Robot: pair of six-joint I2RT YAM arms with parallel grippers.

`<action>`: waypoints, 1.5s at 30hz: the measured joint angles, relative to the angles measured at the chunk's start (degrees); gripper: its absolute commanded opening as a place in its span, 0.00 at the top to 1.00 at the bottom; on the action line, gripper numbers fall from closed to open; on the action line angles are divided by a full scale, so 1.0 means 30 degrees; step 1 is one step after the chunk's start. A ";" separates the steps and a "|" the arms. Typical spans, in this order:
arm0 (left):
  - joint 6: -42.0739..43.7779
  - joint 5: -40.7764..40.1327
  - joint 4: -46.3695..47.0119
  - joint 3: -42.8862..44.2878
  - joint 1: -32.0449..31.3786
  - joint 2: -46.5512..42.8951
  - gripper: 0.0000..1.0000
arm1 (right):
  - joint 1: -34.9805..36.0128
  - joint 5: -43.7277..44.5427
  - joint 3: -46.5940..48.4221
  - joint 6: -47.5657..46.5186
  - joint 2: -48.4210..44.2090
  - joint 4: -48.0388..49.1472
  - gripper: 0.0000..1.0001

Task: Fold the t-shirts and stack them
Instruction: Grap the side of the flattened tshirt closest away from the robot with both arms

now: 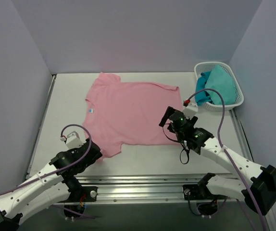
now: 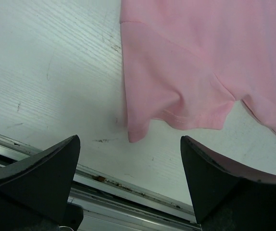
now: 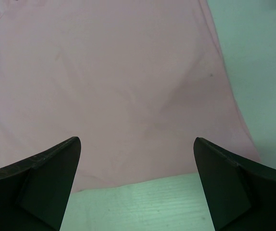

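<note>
One light pink t-shirt (image 1: 131,113) lies spread flat on the white table, its small blue neck label (image 1: 90,110) to the left and its hem to the right. My left gripper (image 1: 97,152) hovers open at the near sleeve. In the left wrist view that sleeve (image 2: 176,91) lies just beyond the left gripper (image 2: 128,163), with bare table between the fingers. My right gripper (image 1: 166,120) stands open over the hem. The right wrist view shows the shirt (image 3: 119,82) and its edge between the spread fingers of the right gripper (image 3: 135,168). Neither holds cloth.
A white lattice basket (image 1: 237,100) at the back right holds teal cloth (image 1: 219,83). A metal rail (image 1: 143,185) runs along the table's near edge, close under the left gripper. Lilac walls close in the left, back and right sides.
</note>
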 measured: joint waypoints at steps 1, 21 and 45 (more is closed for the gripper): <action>-0.0007 -0.0058 -0.0146 0.0124 -0.0015 -0.0073 0.06 | 0.0000 0.0117 -0.0029 0.0036 -0.0430 -0.0393 0.00; 0.0255 -0.0160 0.4175 -0.2091 -0.0066 0.2477 0.33 | -0.6368 -0.6419 -0.5676 0.0495 -0.2353 -0.0721 0.00; 0.0816 -0.1158 0.6696 -0.2317 -0.0066 0.4860 0.97 | -0.7963 -0.8291 -0.5654 -0.0044 0.2084 0.2608 1.00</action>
